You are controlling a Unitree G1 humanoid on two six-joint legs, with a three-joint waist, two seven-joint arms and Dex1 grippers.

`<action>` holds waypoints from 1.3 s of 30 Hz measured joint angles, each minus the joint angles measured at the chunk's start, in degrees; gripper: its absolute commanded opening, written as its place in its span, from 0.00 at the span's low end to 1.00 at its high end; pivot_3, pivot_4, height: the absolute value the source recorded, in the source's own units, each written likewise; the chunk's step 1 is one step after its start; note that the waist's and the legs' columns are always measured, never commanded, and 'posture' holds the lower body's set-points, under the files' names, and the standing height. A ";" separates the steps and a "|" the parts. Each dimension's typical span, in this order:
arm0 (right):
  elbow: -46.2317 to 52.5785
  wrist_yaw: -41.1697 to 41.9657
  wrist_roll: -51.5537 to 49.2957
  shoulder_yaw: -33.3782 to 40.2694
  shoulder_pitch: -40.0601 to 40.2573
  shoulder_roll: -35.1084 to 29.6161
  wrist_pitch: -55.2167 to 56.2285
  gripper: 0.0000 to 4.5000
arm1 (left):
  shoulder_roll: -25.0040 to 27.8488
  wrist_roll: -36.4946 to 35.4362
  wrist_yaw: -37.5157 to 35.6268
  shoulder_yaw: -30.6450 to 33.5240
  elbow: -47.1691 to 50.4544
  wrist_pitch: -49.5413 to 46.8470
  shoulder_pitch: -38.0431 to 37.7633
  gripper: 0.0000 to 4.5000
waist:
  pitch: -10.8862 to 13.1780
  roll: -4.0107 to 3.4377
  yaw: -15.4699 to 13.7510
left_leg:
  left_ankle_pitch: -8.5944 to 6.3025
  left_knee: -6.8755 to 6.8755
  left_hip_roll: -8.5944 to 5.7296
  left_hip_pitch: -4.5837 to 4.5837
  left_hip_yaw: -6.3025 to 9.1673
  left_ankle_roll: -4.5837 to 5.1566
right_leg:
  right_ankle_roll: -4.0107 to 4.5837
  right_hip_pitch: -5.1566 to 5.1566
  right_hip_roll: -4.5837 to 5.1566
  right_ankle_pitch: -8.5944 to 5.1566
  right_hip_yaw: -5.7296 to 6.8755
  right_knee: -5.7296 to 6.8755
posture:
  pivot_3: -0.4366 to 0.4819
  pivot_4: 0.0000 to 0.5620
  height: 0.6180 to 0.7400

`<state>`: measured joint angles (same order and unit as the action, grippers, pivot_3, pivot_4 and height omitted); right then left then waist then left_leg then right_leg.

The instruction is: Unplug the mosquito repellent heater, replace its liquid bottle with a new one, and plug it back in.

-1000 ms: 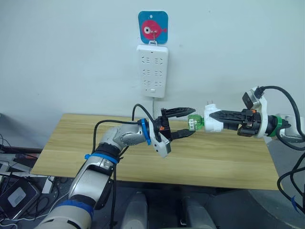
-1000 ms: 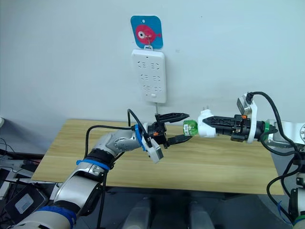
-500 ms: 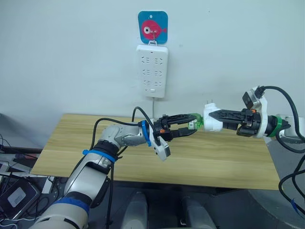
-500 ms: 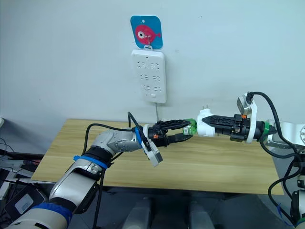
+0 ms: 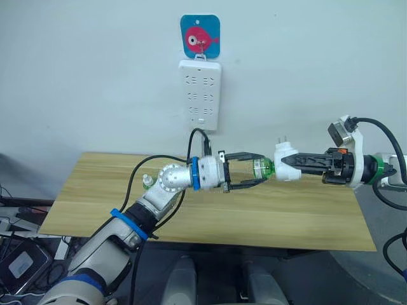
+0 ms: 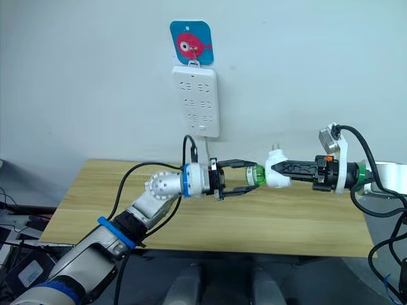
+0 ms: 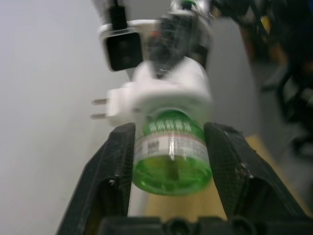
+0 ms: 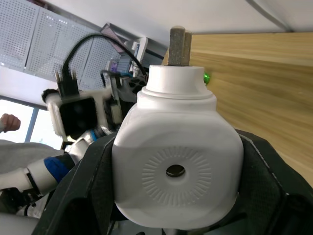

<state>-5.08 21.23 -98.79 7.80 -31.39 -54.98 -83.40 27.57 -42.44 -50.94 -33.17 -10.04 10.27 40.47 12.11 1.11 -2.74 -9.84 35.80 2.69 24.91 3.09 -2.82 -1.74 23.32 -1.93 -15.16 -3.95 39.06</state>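
Observation:
The white mosquito repellent heater [image 5: 283, 153] hangs in the air over the table, prongs pointing up, with my right gripper [image 5: 294, 162] shut on its body. A green liquid bottle [image 5: 262, 168] sticks out of the heater toward my left arm. My left gripper [image 5: 258, 170] has a finger on each side of that bottle, pressing on it. The left wrist view shows the bottle [image 7: 172, 152] filling the gap between the fingers [image 7: 120, 161]. From the right wrist, the heater's end face with its centre hole [image 8: 176, 161] faces the camera.
A long white power strip [image 5: 200, 94] hangs on the wall under a blue card with a pink fish [image 5: 200, 37]. The wooden table [image 5: 286, 219] lies below both arms. A small pale-capped item [image 5: 147, 181] sits on the table behind my left forearm.
My left gripper, open beside the bottle a second ago, has shut on it, and the left wrist has since rolled. The right gripper still holds the heater in about the same place.

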 measured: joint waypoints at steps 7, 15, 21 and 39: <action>3.19 5.22 3.34 -1.24 0.89 0.39 -2.07 0.66 | 0.10 -29.32 1.66 10.58 -5.06 -60.22 2.33 0.48 | 0.01 0.00 1.46 | -0.01 0.02 -0.05 0.00 0.02 0.01 | -0.03 -0.02 -0.02 -0.02 0.04 -0.08 | 0.67 0.31 1.00; 2.47 5.84 3.56 -1.23 0.16 0.61 -2.32 0.66 | -5.02 -27.02 2.21 22.50 -8.20 -68.21 1.56 0.48 | 0.01 0.00 1.32 | 0.00 -0.03 -0.06 0.00 -0.01 0.00 | 0.00 0.02 -0.03 -0.03 0.02 -0.08 | 0.66 0.31 1.00; 0.84 5.85 3.54 -0.35 1.02 0.00 -2.20 0.66 | -2.58 -17.25 -3.96 27.20 -7.52 -62.37 3.59 0.56 | 0.01 0.00 1.33 | -0.01 -0.05 -0.08 0.01 -0.12 0.00 | 0.01 0.03 0.01 -0.03 -0.07 -0.13 | 0.66 0.32 1.00; -8.67 -2.95 -3.09 1.27 -3.43 2.74 -0.74 0.66 | -11.70 53.59 4.44 24.69 -28.57 60.34 -0.71 0.99 | 0.01 0.00 -0.48 | -0.03 -0.08 -0.10 0.09 -0.34 0.03 | -0.05 0.07 0.10 0.02 -0.28 -0.21 | 0.67 0.33 1.00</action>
<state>-13.76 18.28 -101.88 9.07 -34.83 -52.24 -84.14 15.88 11.15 -46.50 -8.48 -38.60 70.61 39.76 12.11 1.11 -3.22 -9.88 35.72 2.58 25.00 2.74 -2.79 -1.79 23.40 -1.83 -15.15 -4.23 38.85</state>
